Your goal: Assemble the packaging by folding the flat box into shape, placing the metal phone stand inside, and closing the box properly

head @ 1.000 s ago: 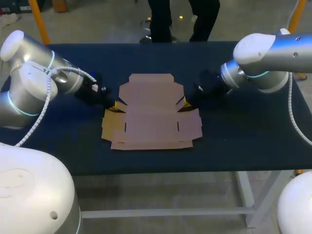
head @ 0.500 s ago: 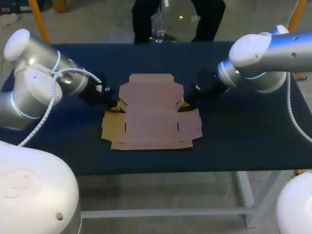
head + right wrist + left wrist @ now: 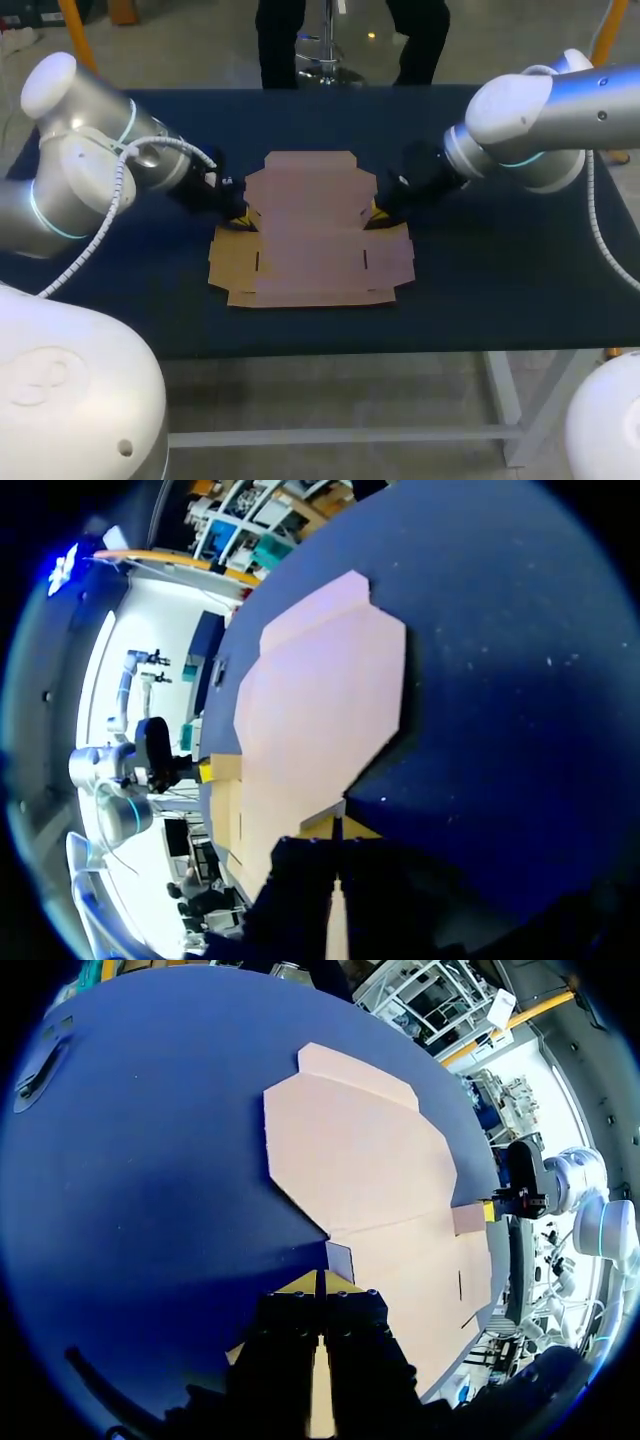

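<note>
The flat brown cardboard box [image 3: 310,230] lies unfolded in the middle of the dark blue table [image 3: 500,280]. My left gripper [image 3: 237,215] is shut, its yellow tips low at the notch on the box's left edge. My right gripper [image 3: 377,212] is shut at the matching notch on the right edge. In the left wrist view the closed gripper [image 3: 320,1282] points at a small side flap [image 3: 340,1260] of the box [image 3: 360,1160], just short of it. In the right wrist view the closed gripper [image 3: 337,825] rests at the edge of the box [image 3: 320,710]. The metal phone stand lies on the table at the far left of the left wrist view.
Bare tabletop surrounds the box on all sides, with the front edge of the table [image 3: 400,352] a short way beyond the box's near flaps. My other arm's gripper [image 3: 492,1208] shows across the box in the left wrist view.
My left arm has swung inward, bringing its gripper a little closer to the box's left notch. The right gripper has edged slightly toward the box. The cardboard has not moved.
</note>
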`<state>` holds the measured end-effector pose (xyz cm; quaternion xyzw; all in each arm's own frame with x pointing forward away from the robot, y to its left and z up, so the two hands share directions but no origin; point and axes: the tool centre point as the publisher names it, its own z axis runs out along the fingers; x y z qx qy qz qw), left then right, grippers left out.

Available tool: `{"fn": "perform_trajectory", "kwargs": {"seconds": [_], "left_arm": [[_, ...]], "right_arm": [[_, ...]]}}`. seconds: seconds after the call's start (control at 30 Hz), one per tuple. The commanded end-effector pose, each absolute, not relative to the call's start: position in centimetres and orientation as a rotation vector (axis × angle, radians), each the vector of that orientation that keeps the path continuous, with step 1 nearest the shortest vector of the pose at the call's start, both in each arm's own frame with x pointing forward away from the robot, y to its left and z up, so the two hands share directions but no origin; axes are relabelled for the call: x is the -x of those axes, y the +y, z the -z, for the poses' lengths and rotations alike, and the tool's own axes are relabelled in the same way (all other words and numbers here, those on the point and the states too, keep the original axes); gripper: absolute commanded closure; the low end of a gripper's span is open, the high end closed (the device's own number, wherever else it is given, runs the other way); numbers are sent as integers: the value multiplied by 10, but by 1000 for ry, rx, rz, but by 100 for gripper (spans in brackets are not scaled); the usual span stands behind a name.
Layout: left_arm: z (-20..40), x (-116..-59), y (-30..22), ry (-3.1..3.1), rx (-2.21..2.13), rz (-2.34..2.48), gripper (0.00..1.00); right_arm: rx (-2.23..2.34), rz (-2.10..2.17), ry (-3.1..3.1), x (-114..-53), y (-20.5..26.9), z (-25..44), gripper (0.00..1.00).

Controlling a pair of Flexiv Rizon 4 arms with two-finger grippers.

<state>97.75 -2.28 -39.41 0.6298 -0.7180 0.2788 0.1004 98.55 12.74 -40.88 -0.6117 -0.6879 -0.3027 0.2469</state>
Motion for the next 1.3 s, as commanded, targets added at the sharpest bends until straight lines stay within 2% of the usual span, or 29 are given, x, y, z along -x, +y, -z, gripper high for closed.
{"fn": "perform_trajectory", "kwargs": {"seconds": [0.03,1.3], "left_arm": [[392,-979,-28,-2143,-1865,-792,100],[393,-976,-51,-2218,-1857,-749,100]], "right_arm": [[1684,824,-1882,-983,128,407,100],[1766,754,-1950,-983,141,404,100]]}}
